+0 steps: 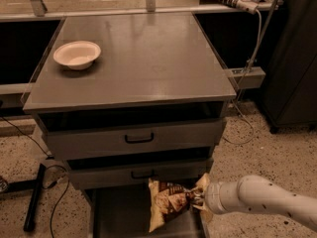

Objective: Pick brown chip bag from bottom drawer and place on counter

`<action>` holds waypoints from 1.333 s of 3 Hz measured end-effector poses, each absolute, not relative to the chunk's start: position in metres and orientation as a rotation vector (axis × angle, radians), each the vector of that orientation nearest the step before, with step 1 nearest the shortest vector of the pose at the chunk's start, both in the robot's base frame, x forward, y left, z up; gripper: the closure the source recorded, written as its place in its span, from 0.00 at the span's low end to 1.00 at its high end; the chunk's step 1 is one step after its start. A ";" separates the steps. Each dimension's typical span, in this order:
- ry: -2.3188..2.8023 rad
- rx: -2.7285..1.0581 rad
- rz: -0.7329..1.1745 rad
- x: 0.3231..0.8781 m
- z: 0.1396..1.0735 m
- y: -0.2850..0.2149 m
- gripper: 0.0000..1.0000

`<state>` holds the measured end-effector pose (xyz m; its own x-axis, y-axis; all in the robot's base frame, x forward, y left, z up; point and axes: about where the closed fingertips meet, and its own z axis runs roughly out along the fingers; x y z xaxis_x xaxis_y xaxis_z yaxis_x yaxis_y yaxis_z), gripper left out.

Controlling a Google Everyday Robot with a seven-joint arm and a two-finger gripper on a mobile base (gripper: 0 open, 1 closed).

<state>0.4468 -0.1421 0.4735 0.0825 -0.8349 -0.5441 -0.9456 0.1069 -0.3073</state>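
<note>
The bottom drawer [121,214] stands pulled out at the foot of the cabinet [133,142]. The part of its flat grey floor that shows is bare. Above it in the cabinet front, two shallower drawers with black handles, the upper drawer [94,143] and the middle drawer [99,176], are each slid out a little; their insides are dark and cannot be read. On the cabinet's top, the grey, faintly shiny surface [148,58] carries one white bowl [77,54] near its far left corner, and nothing shows inside the bowl.

The brown chip bag [168,202] hangs upright over the right half of the bottom drawer, just under the middle drawer's front edge, with its lower corner pointing down toward the drawer floor. It is crinkled and dark brown with tan-yellow borders, pale lettering near the top and chip pictures across the middle.

The claw [198,200] reaches in from the cabinet's right side, low down, on a white speckled arm [262,198]. It is pinched onto the bag's right edge, holding it up.
</note>
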 end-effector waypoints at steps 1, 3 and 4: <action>1.766 -1.742 0.227 0.447 0.474 -0.142 1.00; 1.718 -1.800 0.114 0.431 0.550 -0.138 1.00; 1.658 -1.811 0.034 0.430 0.619 -0.138 1.00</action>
